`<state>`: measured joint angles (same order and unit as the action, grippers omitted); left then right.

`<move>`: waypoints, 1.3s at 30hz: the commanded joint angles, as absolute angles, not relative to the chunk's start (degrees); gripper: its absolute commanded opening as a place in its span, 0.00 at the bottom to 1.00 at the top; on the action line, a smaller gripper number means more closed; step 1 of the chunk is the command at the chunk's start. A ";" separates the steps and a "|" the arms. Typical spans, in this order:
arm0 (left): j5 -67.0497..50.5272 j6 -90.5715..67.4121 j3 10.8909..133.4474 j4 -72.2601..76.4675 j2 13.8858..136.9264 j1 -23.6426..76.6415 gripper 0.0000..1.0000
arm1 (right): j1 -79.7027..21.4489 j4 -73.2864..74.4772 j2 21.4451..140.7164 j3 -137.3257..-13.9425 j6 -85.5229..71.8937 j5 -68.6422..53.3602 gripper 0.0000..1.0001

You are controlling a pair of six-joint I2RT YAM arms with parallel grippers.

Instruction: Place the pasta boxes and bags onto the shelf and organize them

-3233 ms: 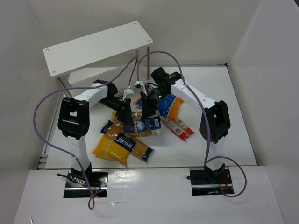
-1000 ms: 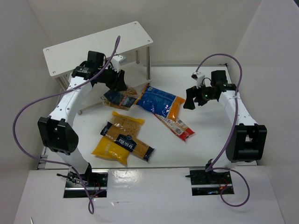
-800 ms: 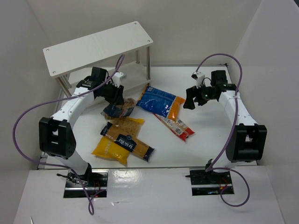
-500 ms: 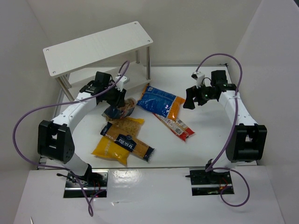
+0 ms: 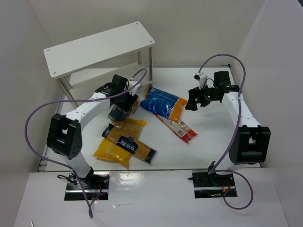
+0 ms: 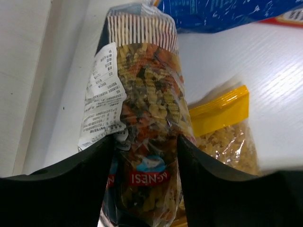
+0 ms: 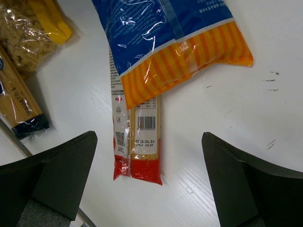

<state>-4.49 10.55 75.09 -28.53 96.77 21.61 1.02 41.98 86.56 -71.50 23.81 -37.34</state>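
White boards on thin silver legs made up the two-tier shelf [image 5: 99,49] at eleven o'clock on the table. It looked rigid and roomy enough to take any packet lying flat.

You had the blue crinkly bag with the orange striped end [image 7: 165,42] lying just past centre toward one o'clock. It was probably the heaviest packet, with slick film, and best pinched at a sealed end.

At seven o'clock sat the yellow-orange bag [image 5: 108,152], with a long clear spaghetti bag with navy ends [image 5: 130,143] across it. Those sticks are brittle, so take it mid-length.

Your left gripper [image 6: 146,161] was clamped on the clear bag of tricolour fusilli [image 6: 147,109], low on its length, at ten o'clock just in front of the shelf. Its loose contents would likely sag and shift. I could not tell whether it was lifted clear.

Smallest was the narrow red packet [image 7: 137,156], at four o'clock with one end tucked under the blue bag. Your right gripper [image 7: 149,189] hung spread and empty above it.

The shelf's front legs would crowd any approach to the lower tier.
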 commanded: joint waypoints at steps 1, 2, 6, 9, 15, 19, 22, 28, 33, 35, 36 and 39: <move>1.31 11.43 71.89 -37.96 105.02 23.29 0.65 | 1.32 39.90 84.65 -70.67 24.08 -38.67 1.00; 1.32 11.43 72.42 -39.36 105.03 23.29 0.68 | 1.32 39.90 84.64 -70.66 24.08 -38.67 1.00; 3.95 10.90 72.42 -41.65 108.27 25.04 0.73 | 1.32 39.90 83.41 -70.14 24.08 -38.67 1.00; 8.78 8.71 71.11 -41.66 111.96 25.58 0.75 | 1.32 39.90 82.27 -69.52 24.08 -39.19 1.00; 17.12 5.45 70.05 -39.64 115.56 25.58 0.77 | 1.32 40.43 81.22 -68.99 24.61 -39.20 1.00; 19.50 4.39 70.58 -39.64 117.33 25.58 0.77 | 1.32 40.96 81.21 -68.99 24.61 -39.20 1.00; 22.76 3.78 71.10 -39.64 118.56 25.58 0.61 | 1.32 40.96 81.21 -68.99 24.61 -39.20 1.00; 22.24 4.91 69.35 -39.11 115.76 26.10 0.00 | 1.32 40.96 80.68 -68.99 24.61 -39.73 1.00; 21.62 7.29 70.39 -39.11 104.61 28.29 0.00 | 1.32 40.96 80.68 -68.47 24.61 -39.73 1.00; 19.59 8.35 71.98 -39.64 98.65 29.09 0.00 | 1.32 40.96 80.68 -69.08 24.61 -39.73 1.00; 19.60 8.35 73.90 -39.64 96.96 30.48 0.00 | 1.32 40.96 80.68 -69.08 24.61 -39.73 1.00; 21.01 10.88 77.50 -38.50 90.29 31.55 0.00 | 1.32 40.96 80.68 -69.08 24.61 -39.73 1.00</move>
<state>22.04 9.10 73.73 -34.11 97.32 29.85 1.02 41.91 82.56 -68.95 23.90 -38.44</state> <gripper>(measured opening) 0.388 0.999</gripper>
